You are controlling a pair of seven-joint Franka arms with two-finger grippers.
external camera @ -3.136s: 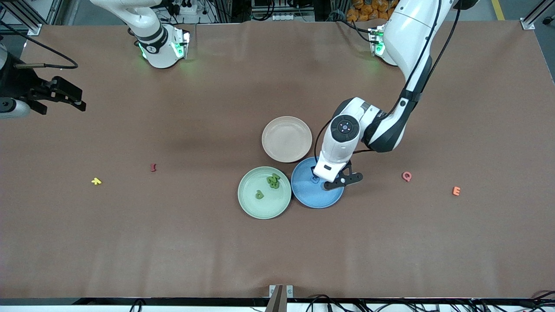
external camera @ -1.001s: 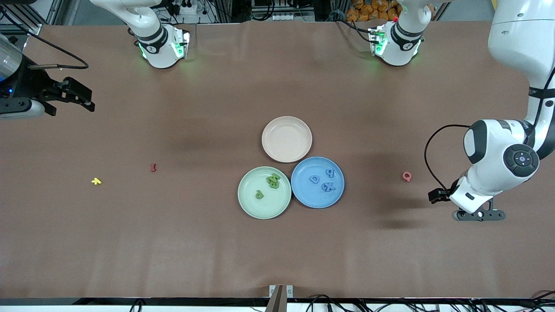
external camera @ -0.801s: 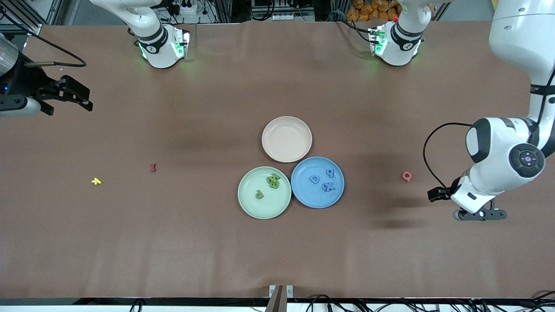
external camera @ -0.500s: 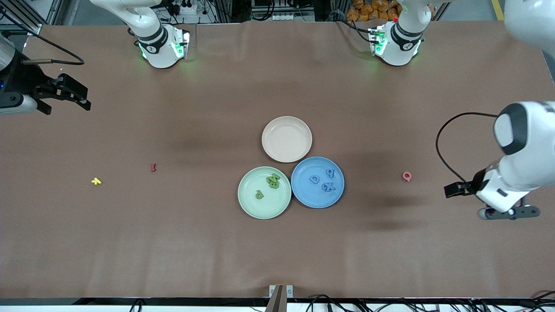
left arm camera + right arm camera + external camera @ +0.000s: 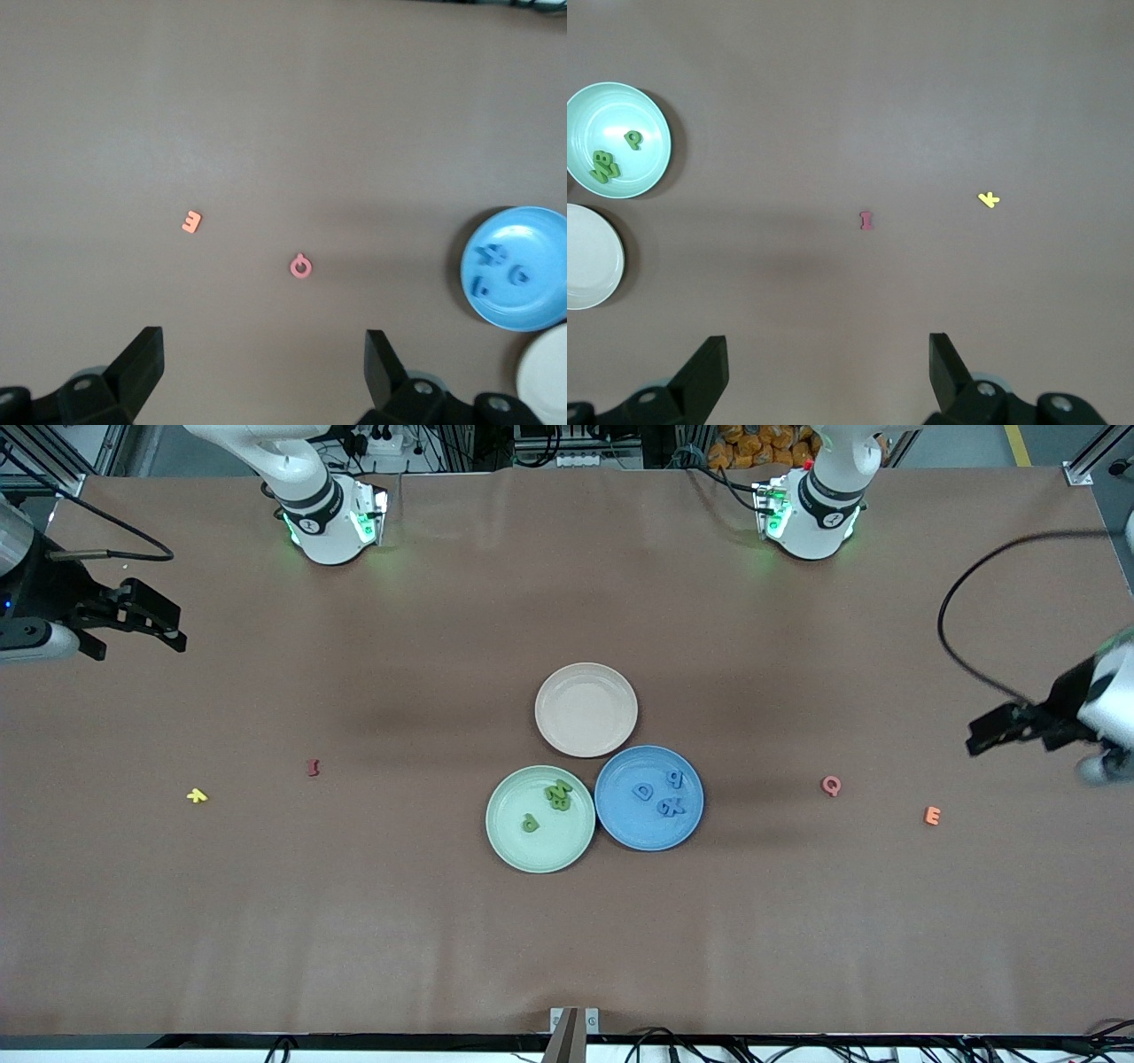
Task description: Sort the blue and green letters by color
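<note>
Brown table [image 5: 354,921]: green letters [image 5: 558,794] on green plate [image 5: 514,841], blue letters [image 5: 660,795] on blue plate [image 5: 625,828] beside it. Left gripper [image 5: 263,376] and right gripper [image 5: 828,372] hang spread, empty, at the table's ends.

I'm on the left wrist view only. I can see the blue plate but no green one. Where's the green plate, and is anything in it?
Observer: The green plate sits right beside the blue plate, toward the right arm's end, with the green letters lying in it.
Operator: Any loose letters out that way?
Observer: Yes, a dark red letter and a yellow letter lie on the table toward the right arm's end. Neither is on a plate.
Operator: And the right gripper?
Observer: The right gripper hangs over bare table at the right arm's end, fingers open, holding nothing.
</note>
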